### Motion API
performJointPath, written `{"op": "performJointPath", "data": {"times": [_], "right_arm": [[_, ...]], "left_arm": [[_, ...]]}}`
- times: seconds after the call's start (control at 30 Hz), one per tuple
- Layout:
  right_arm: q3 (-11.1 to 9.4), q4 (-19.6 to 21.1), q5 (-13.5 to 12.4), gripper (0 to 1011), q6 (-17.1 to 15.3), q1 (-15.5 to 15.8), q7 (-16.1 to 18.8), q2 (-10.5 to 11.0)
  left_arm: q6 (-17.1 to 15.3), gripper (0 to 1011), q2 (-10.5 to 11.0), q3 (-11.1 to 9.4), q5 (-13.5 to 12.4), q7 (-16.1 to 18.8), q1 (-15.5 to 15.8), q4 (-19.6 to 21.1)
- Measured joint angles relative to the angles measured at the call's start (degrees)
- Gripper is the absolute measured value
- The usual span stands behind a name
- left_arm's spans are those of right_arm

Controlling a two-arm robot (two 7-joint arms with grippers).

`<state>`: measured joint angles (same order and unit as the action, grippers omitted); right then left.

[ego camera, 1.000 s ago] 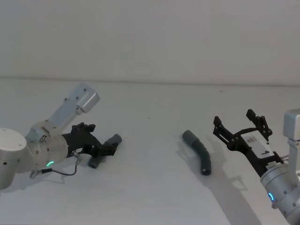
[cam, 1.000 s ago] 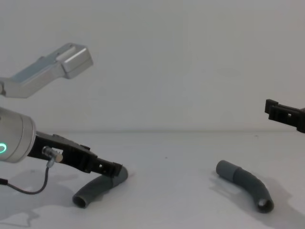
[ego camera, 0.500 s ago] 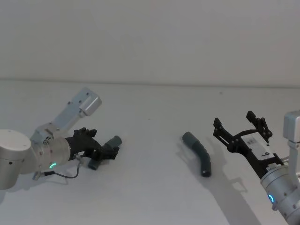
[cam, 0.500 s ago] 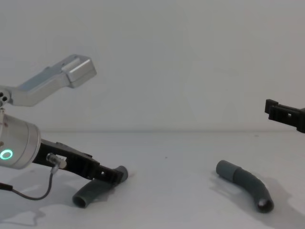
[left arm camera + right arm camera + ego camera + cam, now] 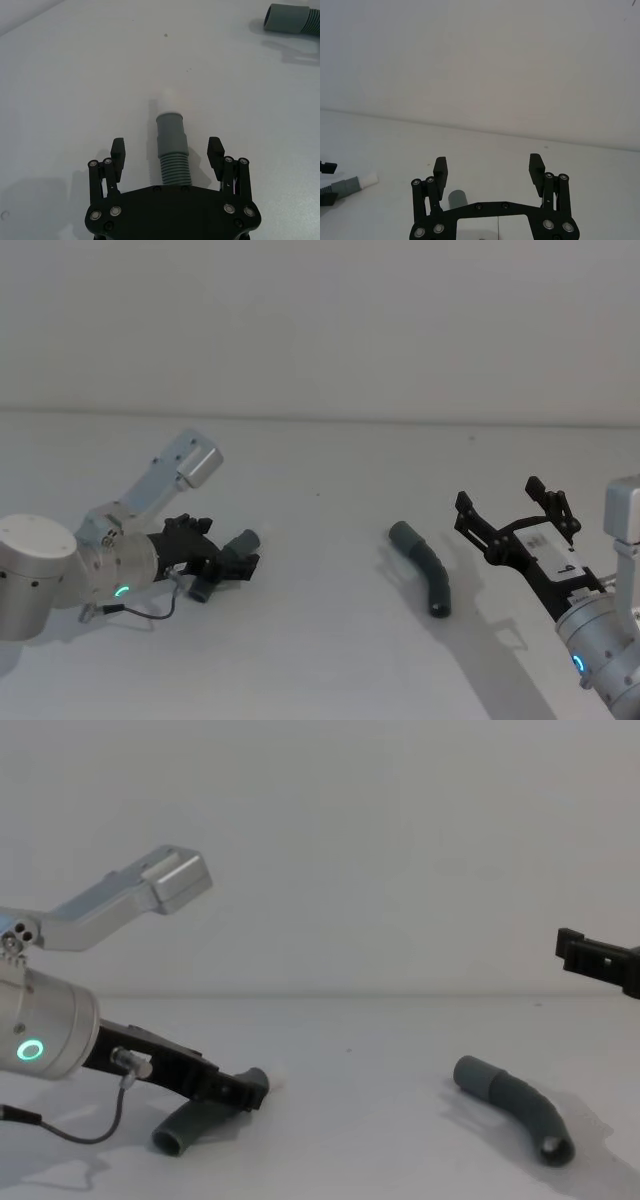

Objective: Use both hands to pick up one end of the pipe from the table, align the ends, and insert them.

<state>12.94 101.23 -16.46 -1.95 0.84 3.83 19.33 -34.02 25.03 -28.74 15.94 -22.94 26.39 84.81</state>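
Jaws of left gripper (image 5: pixel 166 146) have dropped lower, apart astride ribbed body of white-tipped piece (image 5: pixel 170 140) on desk (image 5: pixel 320 640); grasp looks next. Right gripper (image 5: pixel 512 502) stays hovering, jaws apart, near socket piece (image 5: pixel 425 562).

The left hose (image 5: pixel 175 169) and right hose (image 5: pixel 425 562) are coloured dark grey and ribbed. A white tip (image 5: pixel 168 97) is seen on the left one.

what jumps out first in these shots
The left gripper sits low over the table at the left, its open fingers either side of a ribbed grey hose piece whose white tip points away from it. To the right a second curved hose piece lies alone, the right gripper open and raised beside it.
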Motion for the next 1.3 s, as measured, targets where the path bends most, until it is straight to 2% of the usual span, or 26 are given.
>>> {"op": "performJointPath", "data": {"times": [0.43,1.0,1.07,1.3], "right_arm": [[0.0,0.0,0.0,1001,0.0,0.0,0.0,0.0],[0.0,0.0,0.0,1001,0.0,0.0,0.0,0.0],[0.0,0.0,0.0,1001,0.0,0.0,0.0,0.0],[0.0,0.0,0.0,1001,0.0,0.0,0.0,0.0]], "left_arm": [[-0.26,1001,-1.38,-0.04,-0.65,-0.02,0.53,-1.4],[-2.34,1001,-2.81,0.48,-0.97,0.2,0.5,-1.85],[-2.35,985,-2.87,0.55,-1.1,0.2,0.46,-1.85],[-2.21,799,-2.91,0.74,-1.41,0.15,0.35,-1.85]]}}
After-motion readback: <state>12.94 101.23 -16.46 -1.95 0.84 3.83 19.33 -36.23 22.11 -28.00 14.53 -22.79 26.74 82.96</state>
